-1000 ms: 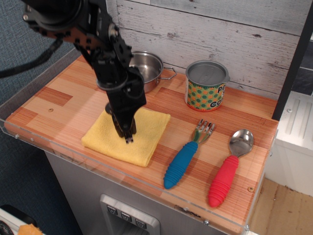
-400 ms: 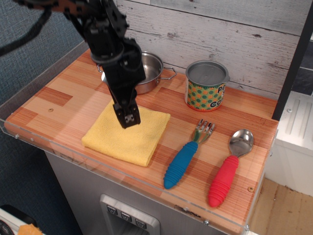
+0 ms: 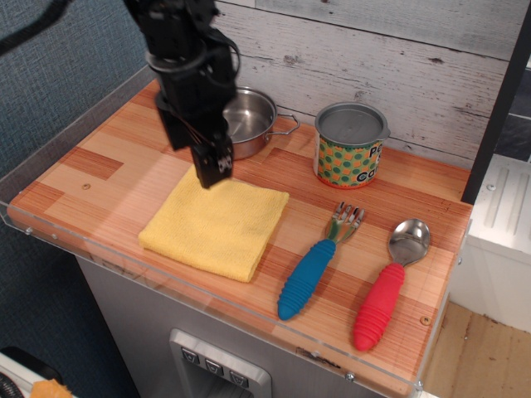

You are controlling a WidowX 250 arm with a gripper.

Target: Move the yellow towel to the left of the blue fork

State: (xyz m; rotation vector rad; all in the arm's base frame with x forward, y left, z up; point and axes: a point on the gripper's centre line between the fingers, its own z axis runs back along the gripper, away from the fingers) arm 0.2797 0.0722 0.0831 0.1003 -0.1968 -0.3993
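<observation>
The yellow towel (image 3: 216, 227) lies flat and folded on the wooden counter, left of the blue fork (image 3: 315, 263). The fork has a thick ribbed blue handle, with its tines pointing toward the back. My gripper (image 3: 213, 170) hangs in the air above the towel's back edge, in front of the steel pot (image 3: 242, 120). It holds nothing. Its fingers point down and stand close together; I cannot tell from this angle whether they are fully shut.
A red-handled spoon (image 3: 387, 286) lies right of the fork. A patterned tin can (image 3: 350, 146) stands at the back. A clear plastic rim (image 3: 75, 240) runs along the counter's front and left edges. A plank wall stands behind.
My gripper has risen off the towel and moved back toward the pot. The towel stays flat where it lay. Fork and spoon have not moved.
</observation>
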